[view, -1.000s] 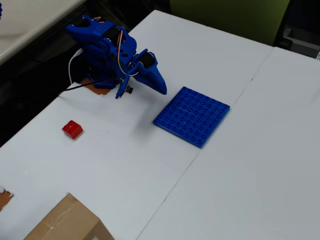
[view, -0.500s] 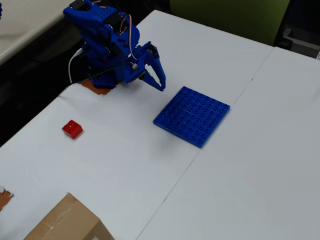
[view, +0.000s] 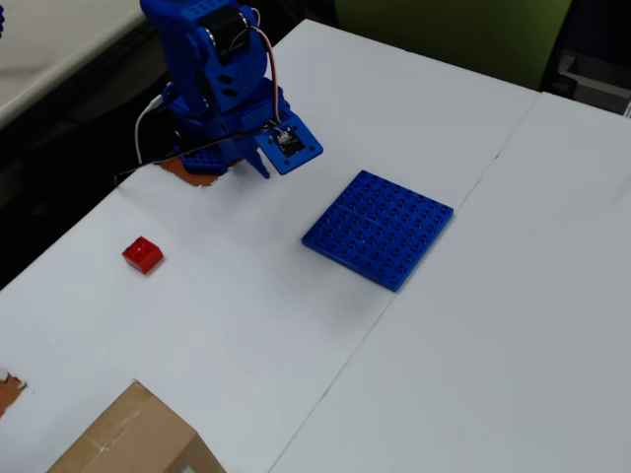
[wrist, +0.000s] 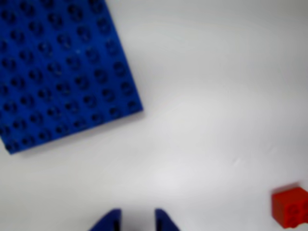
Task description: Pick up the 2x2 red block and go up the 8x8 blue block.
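Observation:
The 2x2 red block (view: 143, 254) lies alone on the white table, left of centre in the overhead view; it shows at the lower right edge of the wrist view (wrist: 290, 207). The 8x8 blue block (view: 379, 228) lies flat at mid-table and fills the upper left of the wrist view (wrist: 62, 72). My gripper (view: 259, 164) hangs from the folded blue arm at the upper left, above bare table, apart from both blocks. In the wrist view its two blue fingertips (wrist: 137, 222) stand slightly apart with nothing between them.
A cardboard box (view: 133, 439) sits at the bottom left corner. The table's left edge (view: 59, 241) runs close to the red block. A seam (view: 394, 296) crosses the white surface beside the blue plate.

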